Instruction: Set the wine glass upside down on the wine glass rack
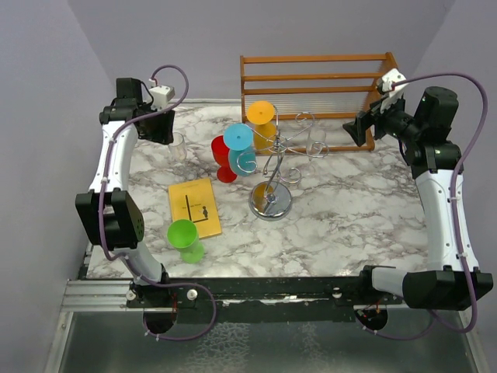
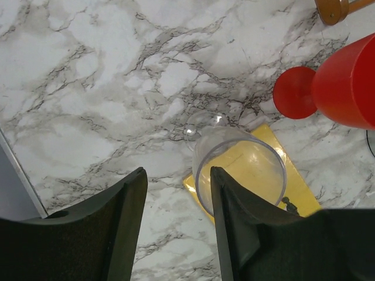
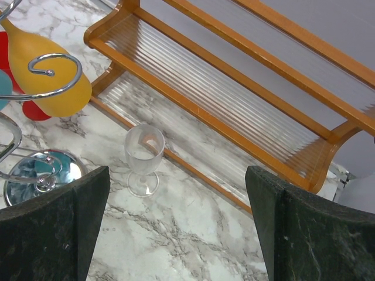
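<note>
This looks like a robotics lab cell. Plain lilac panels (image 1: 46,93) box in a marble-print table (image 1: 357,217) with robot arms (image 1: 109,159) bolted on.

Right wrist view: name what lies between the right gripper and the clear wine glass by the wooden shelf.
In the right wrist view, only bare marble table lies between the right gripper and the clear wine glass.

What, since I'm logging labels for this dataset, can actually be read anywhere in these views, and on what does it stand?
Yellow card: black marks only, a vertical line and a small figure-like sign; too small to read as words or numbers.
Wine glass rack: no text visible.
Wooden shelf: no text visible.
Nothing else in any view carries legible writing.
</note>
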Action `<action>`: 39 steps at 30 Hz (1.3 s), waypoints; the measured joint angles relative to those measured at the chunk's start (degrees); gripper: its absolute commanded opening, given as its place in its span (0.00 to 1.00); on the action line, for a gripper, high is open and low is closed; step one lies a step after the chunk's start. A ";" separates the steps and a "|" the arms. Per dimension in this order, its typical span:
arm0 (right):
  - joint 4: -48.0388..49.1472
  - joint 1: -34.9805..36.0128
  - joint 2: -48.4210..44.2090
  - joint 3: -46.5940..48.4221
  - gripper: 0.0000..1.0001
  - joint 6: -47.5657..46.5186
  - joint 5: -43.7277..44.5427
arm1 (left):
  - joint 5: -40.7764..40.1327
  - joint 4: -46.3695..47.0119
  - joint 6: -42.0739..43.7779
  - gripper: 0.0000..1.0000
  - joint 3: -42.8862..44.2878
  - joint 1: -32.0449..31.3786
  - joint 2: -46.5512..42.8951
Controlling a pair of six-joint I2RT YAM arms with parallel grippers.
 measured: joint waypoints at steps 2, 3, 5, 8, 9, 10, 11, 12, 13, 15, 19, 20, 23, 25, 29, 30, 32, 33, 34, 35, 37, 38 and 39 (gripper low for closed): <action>0.17 0.00 -0.07 -0.20 0.97 0.00 0.02 | 0.52 -0.50 0.20 0.42 0.28 0.00 1.14; 0.17 0.00 -0.11 -0.28 0.97 0.00 0.02 | 0.70 -0.76 0.28 0.40 0.46 0.00 1.55; 0.22 0.00 -0.13 -0.48 0.97 0.00 0.04 | 1.25 -1.31 0.42 0.34 0.76 0.00 2.43; 0.22 0.00 -0.17 -0.85 0.97 0.00 0.07 | 1.84 -2.19 0.83 0.26 0.94 -0.04 3.08; 0.22 0.00 -0.17 -0.94 0.97 0.00 0.09 | 1.95 -2.43 1.05 0.23 0.96 -0.07 3.26; 0.22 0.00 -0.17 -1.03 0.97 0.00 0.09 | 2.05 -2.86 1.29 0.20 1.22 -0.11 3.52; 0.22 0.00 -0.17 -1.11 0.97 0.00 0.11 | 2.10 -3.28 1.44 0.17 1.62 -0.13 3.80; 0.22 0.00 -0.17 -1.18 0.97 0.00 0.11 | 2.12 -3.72 1.68 0.14 2.25 -0.15 4.20; 0.20 0.00 -0.20 -1.20 0.97 0.00 0.13 | 2.10 -4.07 1.90 0.11 2.84 -0.15 4.52; 0.22 0.00 -0.20 -1.22 0.97 0.00 0.17 | 1.95 -4.76 2.69 0.07 4.24 -0.15 5.05; 0.22 0.00 -0.39 -1.22 0.97 0.00 0.22 | 0.70 -6.75 3.91 0.00 8.37 -0.15 5.46; 0.22 0.00 -0.44 -1.22 0.98 -0.02 0.22 | 0.28 -7.02 4.24 0.00 9.73 -0.15 5.49; 0.22 0.00 -0.66 -1.22 0.98 -0.04 0.24 | -1.03 -8.28 5.05 0.00 15.13 -0.15 5.49; 0.22 0.00 -0.74 -1.20 0.98 -0.04 0.24 | -2.03 -8.98 5.51 0.00 18.73 -0.15 5.49; 0.20 0.00 -0.74 -1.20 0.98 -0.02 0.22 | -4.33 -8.92 5.88 0.00 25.59 -0.37 4.98; 0.17 0.00 -0.74 -1.18 0.98 0.00 0.22 | -4.79 -8.55 5.90 0.00 26.43 -0.44 4.35; 0.00 0.00 -0.70 -0.76 0.98 0.02 0.17 | -5.27 -7.39 5.64 0.00 26.84 -0.74 2.32; -0.09 0.00 -0.66 -0.37 0.98 0.07 0.17 | -5.42 -6.58 5.31 0.00 26.80 -1.01 0.85; -0.13 0.00 -0.63 0.00 0.98 0.13 0.13 | -5.44 -5.66 4.92 0.00 26.73 -1.33 -0.48; -0.31 0.00 -0.61 0.68 0.98 0.26 0.02 | -5.38 -4.33 4.24 0.00 26.47 -1.77 -2.27; -0.42 0.00 -0.42 2.32 0.98 0.72 -0.33 | -4.79 -1.40 2.47 0.00 26.36 -2.84 -5.73; -0.37 0.00 -0.24 3.19 0.97 1.16 -0.61 | -4.24 0.09 1.49 0.00 26.47 -3.30 -7.34; -0.24 0.00 -0.11 3.80 0.97 1.44 -0.87 | -3.41 1.66 0.26 0.00 26.91 -3.72 -8.70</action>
